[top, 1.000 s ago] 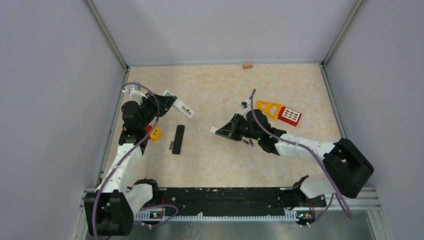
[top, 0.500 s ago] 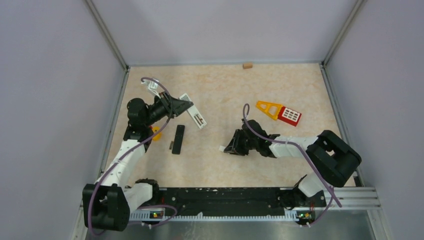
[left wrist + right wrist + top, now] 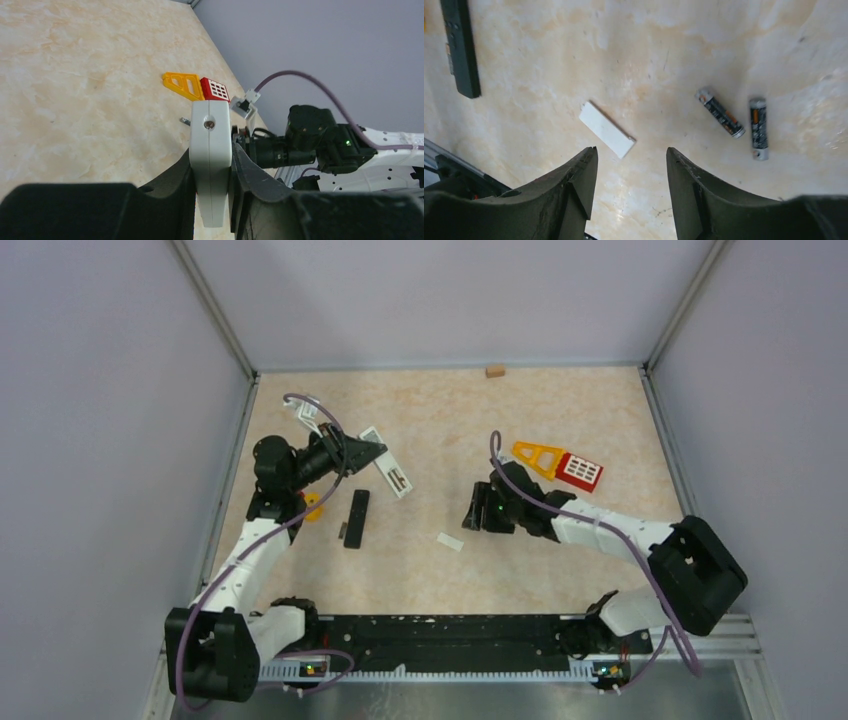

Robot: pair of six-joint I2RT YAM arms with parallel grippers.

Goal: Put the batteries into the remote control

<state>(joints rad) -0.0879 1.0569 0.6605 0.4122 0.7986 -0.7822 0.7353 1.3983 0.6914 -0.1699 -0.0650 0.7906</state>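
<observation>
Nearest the arm bases, on the table (image 3: 420,580), a small flat white cover (image 3: 450,541) lies alone, a bit skewed. Just beyond it, to the R, hovers the R gripper (image 3: 475,517). Its wrist cam shows the jaws spread w/ nothing btwn them. The cover sits on the tabletop below the gap, untouched.

Same wrist view: two batteries (image 3: 720,112) lie on the table R of the cover, close together but not touching. One is slanted, the other (image 3: 759,128) roughly upright in frame. Both have dark bodies w/ orange marks & pale metal ends. From the top cam they're hidden under the R arm.

Left of centre a black remote (image 3: 356,518) lies flat, long axis running near-to-far. A small dark piece (image 3: 342,531) lies just beside its L edge; can't tell what it is. A yellow piece (image 3: 312,505) sits by the L arm, partly covered.

Further back the L gripper (image 3: 368,456) is clamped on the white remote (image 3: 392,474), held up off the table, w/ a slotted recess showing on its upper face. In the L wrist cam its fingers (image 3: 250,175) press either side of the remote, whose end has a small round hole.

Beyond, R of centre, a yellow-and-red toy (image 3: 560,465) lies flat. A tiny metallic item (image 3: 185,120) lies near it, too small to ID. At the far edge a wooden block (image 3: 494,370) sits by the back wall.
</observation>
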